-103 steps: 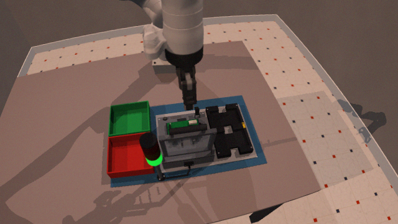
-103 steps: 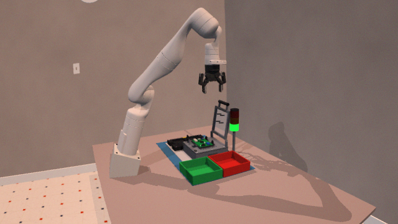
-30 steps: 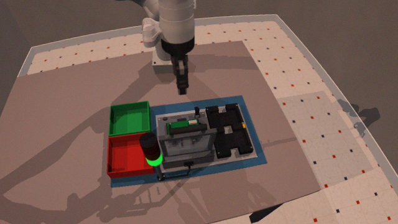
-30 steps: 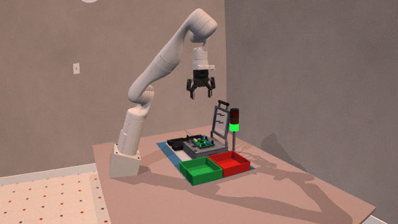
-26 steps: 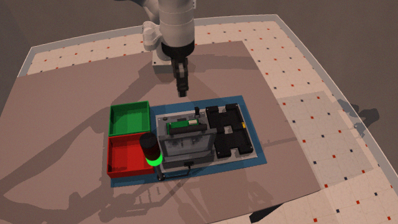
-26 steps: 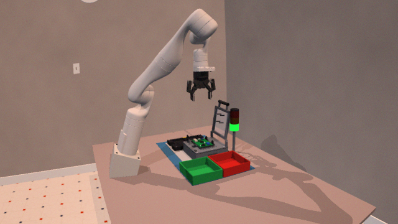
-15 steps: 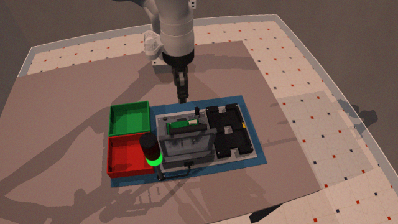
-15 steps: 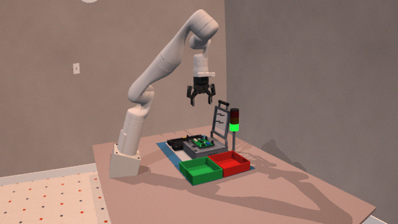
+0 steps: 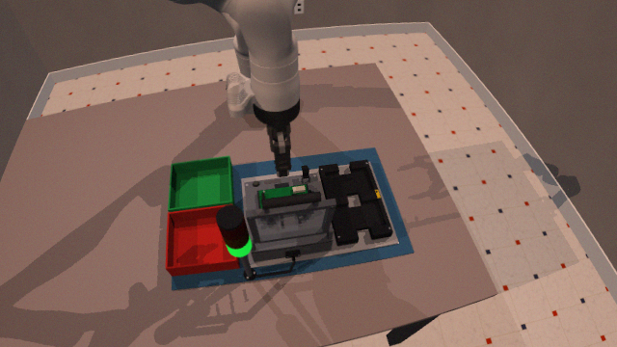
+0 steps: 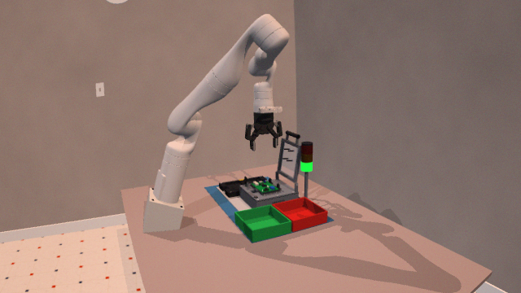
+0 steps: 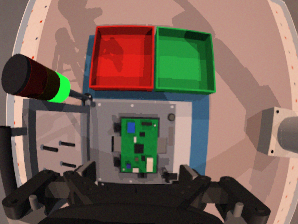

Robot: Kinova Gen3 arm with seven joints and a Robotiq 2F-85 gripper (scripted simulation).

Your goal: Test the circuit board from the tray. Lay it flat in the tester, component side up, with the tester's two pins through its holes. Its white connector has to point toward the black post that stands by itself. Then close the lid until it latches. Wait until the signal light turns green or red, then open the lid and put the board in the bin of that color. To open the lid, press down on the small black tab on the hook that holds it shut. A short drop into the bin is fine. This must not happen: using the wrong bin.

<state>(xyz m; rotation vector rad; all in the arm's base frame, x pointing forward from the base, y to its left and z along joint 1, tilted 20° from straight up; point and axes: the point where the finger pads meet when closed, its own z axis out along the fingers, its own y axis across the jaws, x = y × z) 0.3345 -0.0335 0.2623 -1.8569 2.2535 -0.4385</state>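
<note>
The circuit board lies in the tester, component side up! We're at the table, and the arm is standing at one long edge, reaching in toward the opposite one. Under the equipment is the blue mat, and there's the gray tester on it, between the bins and the short edge of the table nearer the black tray. What a line-up: the green bin sits nearer the arm's edge, with the red bin right beside it, toward the opposite long edge! And look at the lid: open, raised, on the tester side facing that opposite edge. The signal light is glowing green on its pole, also over toward that far edge! Now the fingers: wide open, holding nothing, hanging above the tester and apart from the board. Smaller still, the black hook rises from the tester side facing the arm's edge, while the white connector occupies the board's end nearer the tray.

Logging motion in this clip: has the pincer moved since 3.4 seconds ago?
Yes, down: in the exterior view, the pincer now has its tips below the lid handle's level.
</note>
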